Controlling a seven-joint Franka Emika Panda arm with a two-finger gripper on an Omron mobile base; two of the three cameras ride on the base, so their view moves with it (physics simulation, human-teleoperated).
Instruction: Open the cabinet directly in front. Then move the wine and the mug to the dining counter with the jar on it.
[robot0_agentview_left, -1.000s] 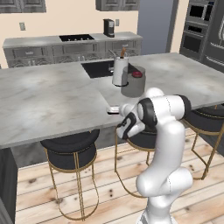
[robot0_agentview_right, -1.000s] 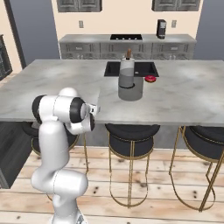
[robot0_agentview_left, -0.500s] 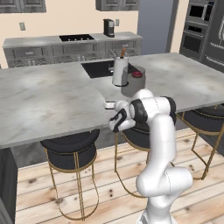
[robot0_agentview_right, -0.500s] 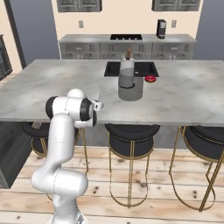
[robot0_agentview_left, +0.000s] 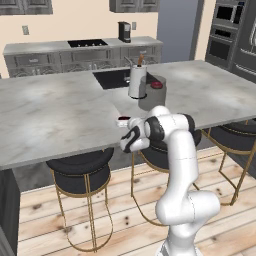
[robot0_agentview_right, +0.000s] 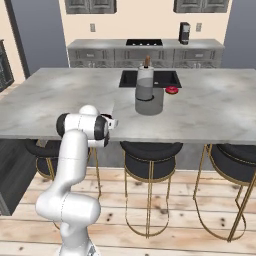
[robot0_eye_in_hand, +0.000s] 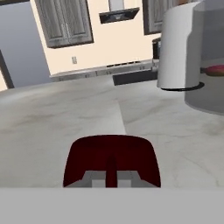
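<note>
My gripper (robot0_agentview_left: 122, 120) is shut on the small dark red mug (robot0_agentview_left: 123, 119) at the front edge of the dining counter (robot0_agentview_left: 50, 115). In the hand view the mug (robot0_eye_in_hand: 111, 159) sits right above the finger tips of the gripper (robot0_eye_in_hand: 111, 179), low over the marble counter (robot0_eye_in_hand: 52, 122). Further in stands the wine (robot0_agentview_left: 136, 80), upright, close beside the squat grey jar (robot0_agentview_left: 157, 95) with a small red piece lying on the counter behind it. From the right, the gripper (robot0_agentview_right: 114, 121) reaches the edge of the counter (robot0_agentview_right: 210, 110), left of the wine (robot0_agentview_right: 145, 80) and the jar (robot0_agentview_right: 150, 104). Grey wall cabinets (robot0_eye_in_hand: 65, 22) hang on the far wall; I cannot tell which is the task's cabinet.
Black stools with gold legs (robot0_agentview_left: 82, 167) (robot0_agentview_right: 150, 152) stand under the counter's front edge, close to the arm. A black sink (robot0_agentview_right: 150, 78) lies behind the wine. A coffee machine (robot0_agentview_left: 124, 31) stands on the far worktop. Built-in ovens (robot0_agentview_left: 227, 30) are at the right.
The hand has moved forward and slightly up with the mug, reaching the counter's front edge. The wine and the jar have stayed put.
</note>
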